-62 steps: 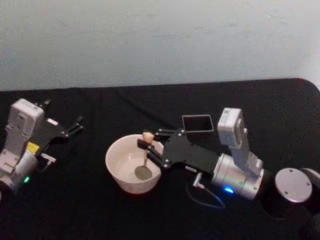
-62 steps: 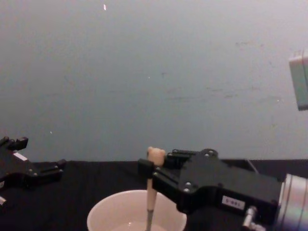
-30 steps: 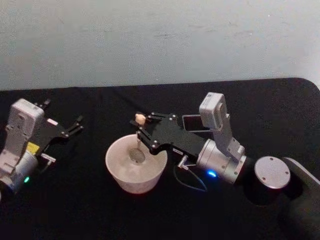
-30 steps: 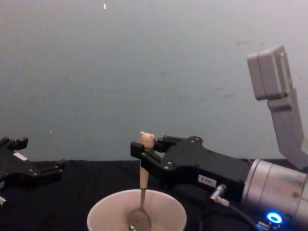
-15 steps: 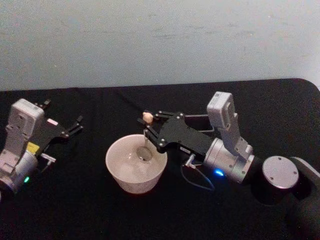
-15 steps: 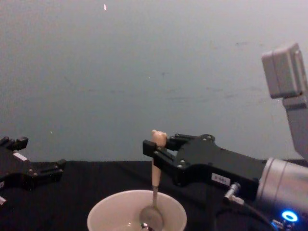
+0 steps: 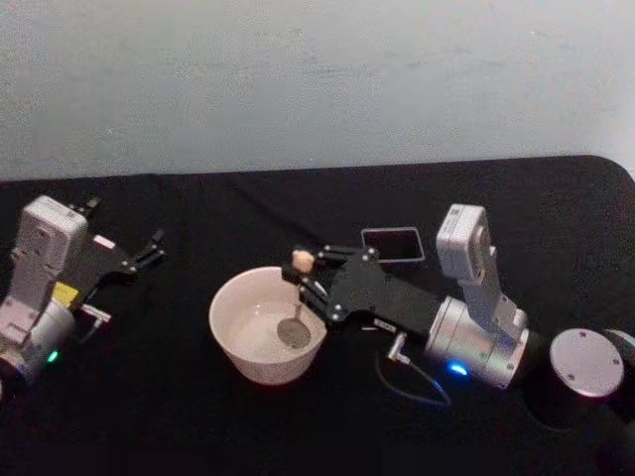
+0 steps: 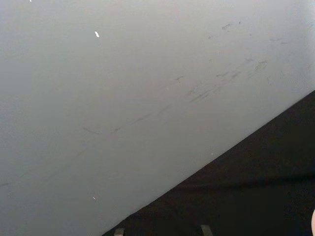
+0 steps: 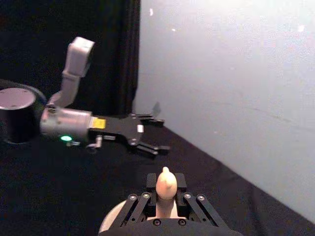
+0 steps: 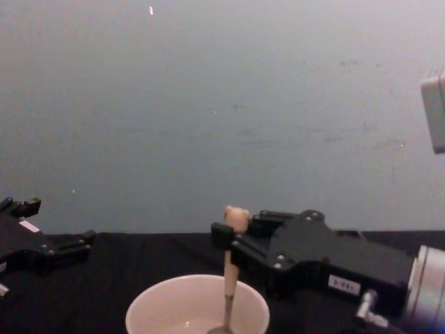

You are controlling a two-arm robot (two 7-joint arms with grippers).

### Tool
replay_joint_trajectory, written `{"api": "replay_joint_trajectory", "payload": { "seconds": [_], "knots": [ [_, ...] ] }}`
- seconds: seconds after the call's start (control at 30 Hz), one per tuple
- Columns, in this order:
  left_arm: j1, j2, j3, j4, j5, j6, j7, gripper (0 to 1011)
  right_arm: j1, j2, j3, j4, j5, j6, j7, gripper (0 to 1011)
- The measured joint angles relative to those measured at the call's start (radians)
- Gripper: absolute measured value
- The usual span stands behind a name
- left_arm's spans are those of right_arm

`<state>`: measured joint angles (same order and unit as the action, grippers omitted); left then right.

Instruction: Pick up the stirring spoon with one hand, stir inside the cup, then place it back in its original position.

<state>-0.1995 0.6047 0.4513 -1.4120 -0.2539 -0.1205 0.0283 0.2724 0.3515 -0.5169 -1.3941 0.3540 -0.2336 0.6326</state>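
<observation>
The wide cream-white cup stands at the middle of the black table. My right gripper hovers over its right rim, shut on the beige handle of the stirring spoon. The spoon hangs nearly upright, bear head on top, its metal bowl low inside the cup on the right side. In the chest view the spoon dips in front of the cup's far rim under the right gripper. The right wrist view shows the bear head between the fingers. The dark grey holder stands behind the right arm. My left gripper rests open at the far left.
Black cloth covers the table, with a pale wall behind it. The right arm's body and its cable lie right of the cup. Bare cloth separates the cup from the left arm.
The right gripper has carried the spoon around inside the cup, from the far side back to the near right. The left arm has stayed still.
</observation>
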Motion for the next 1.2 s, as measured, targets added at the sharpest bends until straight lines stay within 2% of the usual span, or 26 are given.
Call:
{"api": "replay_joint_trajectory", "payload": {
  "seconds": [0.13, 0.3, 0.57, 0.87, 1.2],
  "knots": [
    [0.000, 0.000, 0.000, 0.000, 0.000, 0.000, 0.000, 1001, -0.010, 0.004, -0.018, -0.017, 0.007, 0.009, 0.012, 212],
    [0.000, 0.000, 0.000, 0.000, 0.000, 0.000, 0.000, 1001, -0.008, -0.007, -0.037, -0.018, 0.007, 0.013, 0.013, 212],
    [0.000, 0.000, 0.000, 0.000, 0.000, 0.000, 0.000, 1002, 0.030, -0.060, -0.057, 0.036, 0.000, 0.012, -0.010, 212],
    [0.000, 0.000, 0.000, 0.000, 0.000, 0.000, 0.000, 1001, 0.079, -0.104, -0.046, 0.110, -0.021, -0.001, -0.050, 212],
    [0.000, 0.000, 0.000, 0.000, 0.000, 0.000, 0.000, 1001, 0.091, -0.106, -0.023, 0.137, -0.034, -0.006, -0.065, 212]
  ]
}}
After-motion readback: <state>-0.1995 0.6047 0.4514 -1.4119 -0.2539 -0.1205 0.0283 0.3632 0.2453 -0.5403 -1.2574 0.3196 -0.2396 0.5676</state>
